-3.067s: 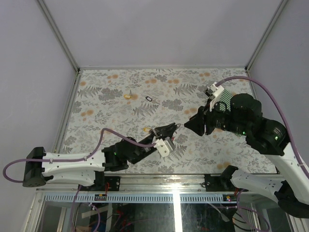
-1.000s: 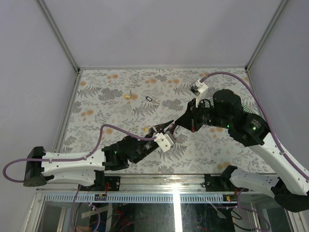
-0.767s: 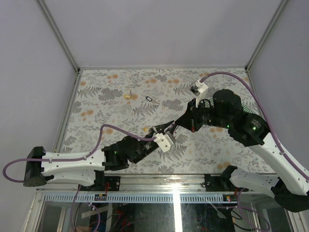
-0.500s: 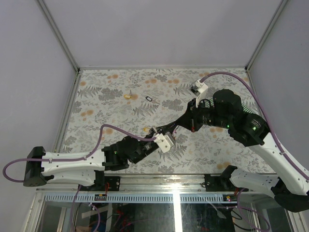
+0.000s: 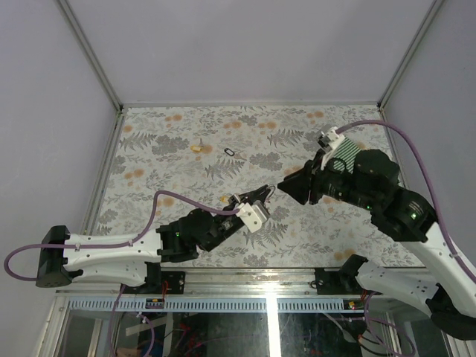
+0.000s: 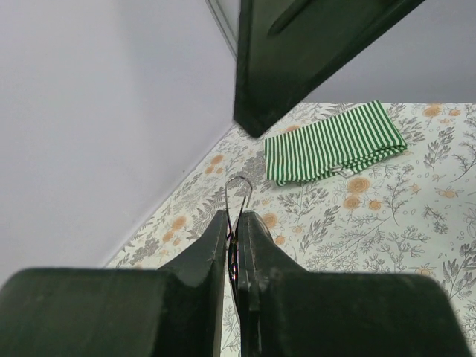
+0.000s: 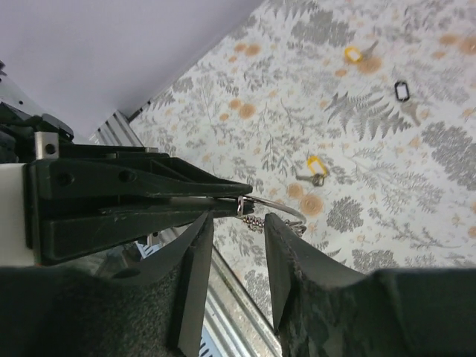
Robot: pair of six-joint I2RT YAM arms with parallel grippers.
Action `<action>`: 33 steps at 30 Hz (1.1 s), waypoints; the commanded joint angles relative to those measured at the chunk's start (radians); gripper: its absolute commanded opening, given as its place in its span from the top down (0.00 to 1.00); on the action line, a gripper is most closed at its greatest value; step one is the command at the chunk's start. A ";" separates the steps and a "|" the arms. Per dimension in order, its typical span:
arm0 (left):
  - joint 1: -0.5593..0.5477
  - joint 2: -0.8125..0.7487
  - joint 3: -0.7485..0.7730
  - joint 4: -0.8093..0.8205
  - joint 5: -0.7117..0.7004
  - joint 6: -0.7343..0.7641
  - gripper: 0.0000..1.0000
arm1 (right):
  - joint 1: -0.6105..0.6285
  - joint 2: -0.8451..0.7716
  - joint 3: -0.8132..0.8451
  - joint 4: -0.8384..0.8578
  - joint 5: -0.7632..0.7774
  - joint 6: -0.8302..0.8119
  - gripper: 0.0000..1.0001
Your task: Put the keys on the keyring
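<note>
**Right claw [image 5: 282, 186] backs off, left claw [image 6: 233, 220] has the keyring [image 6: 238, 190]**

The right claw has drawn back toward 3 o'clock, and its jaws have parted to a narrow gap with nothing between them. The left claw is pinched tight on the keyring. The ring's loop juts past its tips toward the right claw, just apart from it. One yellow key [image 5: 224, 198] lies on the table [image 5: 149, 160] near 9 o'clock of the left claw. The far yellow key [image 5: 195, 147] and the black key [image 5: 229, 152] lie well off at 11. Open table stretches toward 12, and the near edge is at 6.
</note>
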 commanded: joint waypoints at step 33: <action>0.453 -0.079 0.240 -0.779 -0.036 -0.590 1.00 | -0.029 0.334 -0.202 0.200 0.141 0.099 0.37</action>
